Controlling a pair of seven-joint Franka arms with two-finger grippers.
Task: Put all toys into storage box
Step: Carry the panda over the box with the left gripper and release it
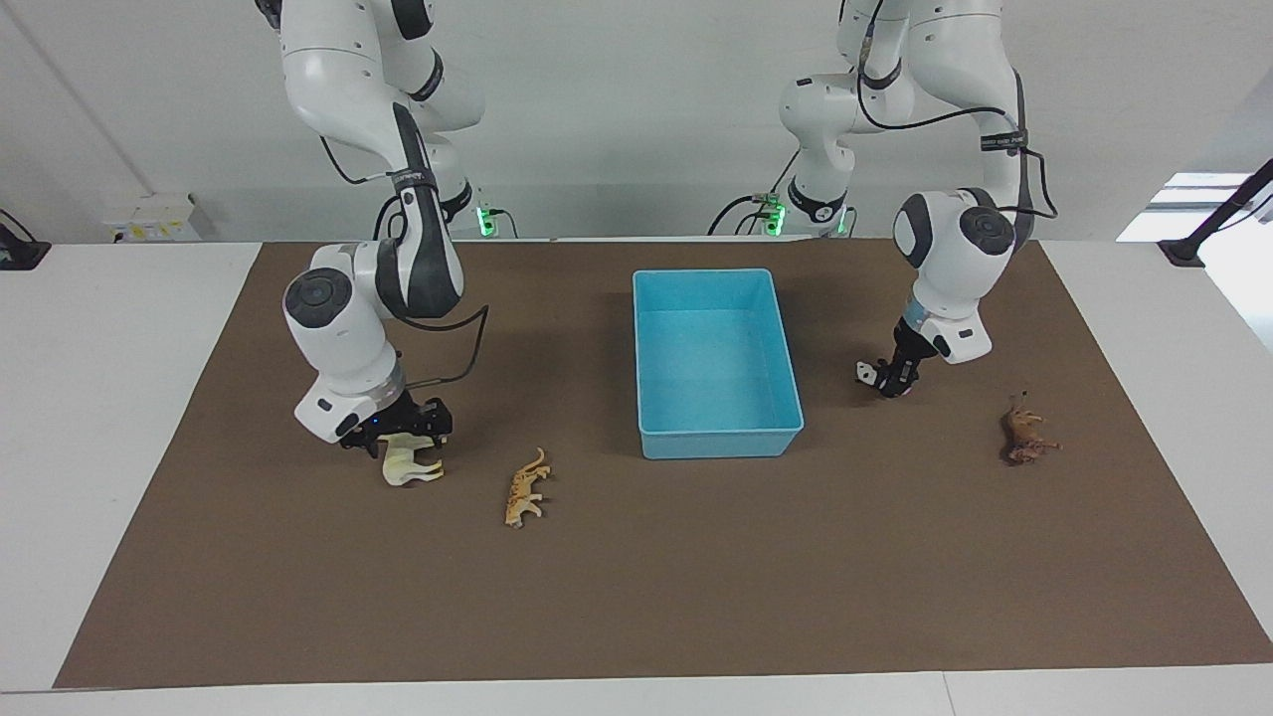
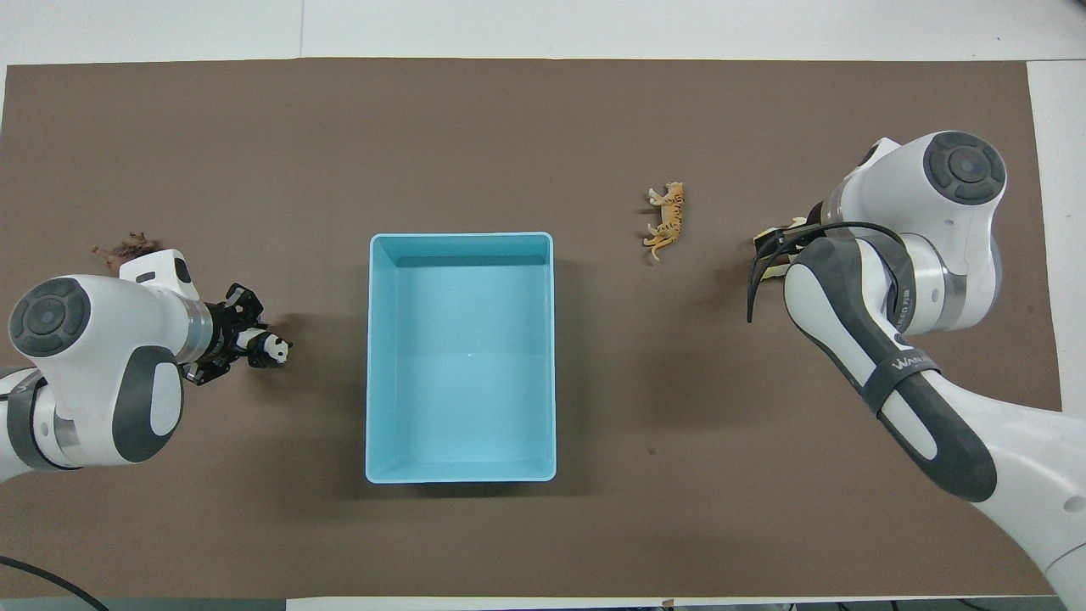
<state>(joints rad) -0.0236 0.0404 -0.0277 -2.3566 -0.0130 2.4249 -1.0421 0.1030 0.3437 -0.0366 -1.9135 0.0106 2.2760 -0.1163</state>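
We see the storage box (image 1: pixel 718 360), a light blue rectangular bin with low walls and a rimmed edge, at the middle of the brown mat (image 1: pixel 636 597). Its long axis runs from the robots' end of the table toward the open end, and nothing lies in it. The only legible writing is on the right arm's (image 2: pixel 899 373) dark forearm band, which appears to read "WANUFF"; a similar band on the left arm (image 1: pixel 965 249) is too small for us to read.

Toward the right arm's end of the table, the tiger (image 1: pixel 525 487) lies on the mat, apart from the box and farther from the robots than the box's middle. Its long axis also runs roughly away from the robots; which end is its head we cannot tell. Beside it, farther toward the table's end, the cream-white horse (image 1: pixel 410 461) sits under the right gripper (image 1: pixel 410 434), whose fingers are wide open; whether its legs touch the mat we cannot tell.

Toward the left arm's end, the left gripper (image 2: pixel 254 339) is low over the mat beside the box and grasps the black-and-white panda (image 2: pixel 273 348), whose head points toward the box. The dark brown lion-like animal (image 1: pixel 1026 438) lies on the mat, farther from the robots than that gripper and farther out toward the table's end.
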